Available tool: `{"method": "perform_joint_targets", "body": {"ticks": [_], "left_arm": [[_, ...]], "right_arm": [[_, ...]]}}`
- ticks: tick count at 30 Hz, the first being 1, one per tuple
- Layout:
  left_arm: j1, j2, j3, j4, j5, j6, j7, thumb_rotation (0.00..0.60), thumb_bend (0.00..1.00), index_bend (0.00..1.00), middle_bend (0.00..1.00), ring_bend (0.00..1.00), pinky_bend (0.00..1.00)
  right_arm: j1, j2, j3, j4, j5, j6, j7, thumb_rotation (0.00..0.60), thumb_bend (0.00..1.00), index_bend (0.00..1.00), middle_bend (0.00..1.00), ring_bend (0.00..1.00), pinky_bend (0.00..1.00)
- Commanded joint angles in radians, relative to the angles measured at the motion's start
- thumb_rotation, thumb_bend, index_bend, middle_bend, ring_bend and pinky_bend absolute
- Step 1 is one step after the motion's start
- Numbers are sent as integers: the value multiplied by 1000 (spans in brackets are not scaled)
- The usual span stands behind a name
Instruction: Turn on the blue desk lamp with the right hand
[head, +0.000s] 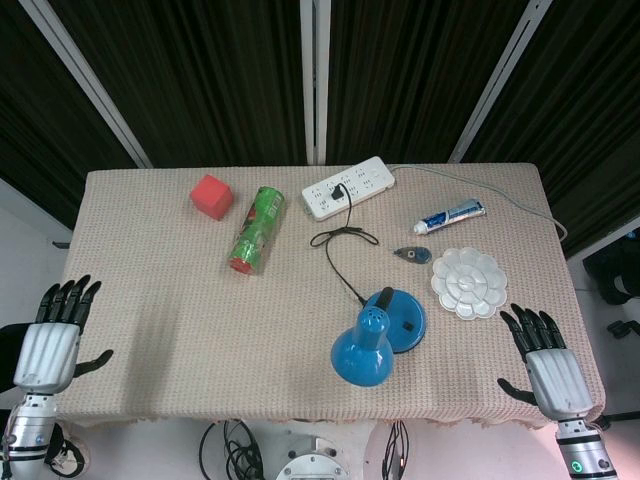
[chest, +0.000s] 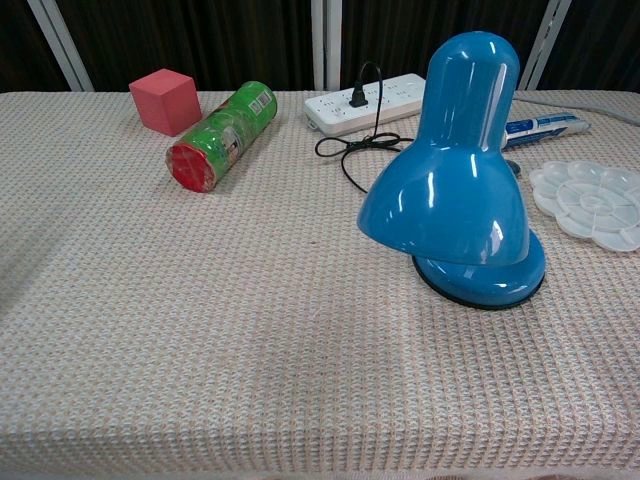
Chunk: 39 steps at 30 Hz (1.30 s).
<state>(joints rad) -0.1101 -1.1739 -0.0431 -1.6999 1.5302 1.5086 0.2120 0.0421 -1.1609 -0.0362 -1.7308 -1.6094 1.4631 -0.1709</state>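
Hovering over the near right edge of the table (head: 150, 290), the right hand (head: 545, 362) stays with fingers spread and nothing in it, level with the blue desk lamp (head: 375, 335) but apart from it. The left hand (head: 55, 330) hovers likewise spread and empty at the near left corner, well away from the task. The lamp stands right of centre, its shade tipped toward the robot and its base (chest: 485, 280) behind. A small dark mark on the base may be the switch, though the head view is too coarse to be sure. The cord (head: 340, 250) runs back to the white power strip (head: 348, 186), so the lamp looks ready for power. Between hand and lamp the cloth is bare; the white paint palette (head: 469, 282) lies just beyond that path and could be brushed.
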Motion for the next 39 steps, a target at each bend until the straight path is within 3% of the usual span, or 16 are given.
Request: {"method": "perform_joint_targets", "body": {"ticks": [1, 14, 26, 28, 29, 32, 34, 36, 39], "left_arm": [[1, 0, 0, -2, 2, 4, 2, 600, 39, 0, 0, 0, 0], [6, 4, 8, -16, 19, 11, 12, 600, 39, 0, 0, 0, 0], [2, -1, 5, -14, 15, 5, 21, 600, 38, 0, 0, 0, 0], [3, -2, 4, -14, 11, 4, 19, 600, 38, 0, 0, 0, 0], [3, -2, 4, -14, 11, 4, 18, 600, 39, 0, 0, 0, 0], [4, -2, 4, -14, 13, 6, 20, 600, 39, 0, 0, 0, 0], [3, -2, 4, -15, 8, 2, 23, 600, 39, 0, 0, 0, 0], [3, -2, 5, -15, 0, -3, 27, 600, 38, 0, 0, 0, 0], [2, -3, 4, -15, 1, -4, 28, 600, 39, 0, 0, 0, 0]], "right_arm": [[-3, 2, -2, 3, -2, 4, 5, 600, 54, 0, 0, 0, 0], [-18, 10, -12, 10, -17, 23, 20, 600, 54, 0, 0, 0, 0], [22, 10, -8, -21, -16, -45, 4, 600, 80, 0, 11, 1, 0], [34, 17, -11, -37, -4, -78, -10, 600, 81, 0, 83, 48, 13], [38, 19, -10, -42, -1, -87, -15, 600, 81, 0, 180, 124, 82], [62, 26, -10, -70, 20, -138, -36, 600, 84, 0, 627, 500, 461], [77, 32, -8, -87, 36, -170, -54, 600, 99, 0, 827, 692, 646], [92, 32, -3, -101, 51, -193, -89, 600, 134, 0, 902, 777, 735], [108, 12, 6, -111, 62, -211, -142, 600, 204, 0, 931, 805, 757]]}}
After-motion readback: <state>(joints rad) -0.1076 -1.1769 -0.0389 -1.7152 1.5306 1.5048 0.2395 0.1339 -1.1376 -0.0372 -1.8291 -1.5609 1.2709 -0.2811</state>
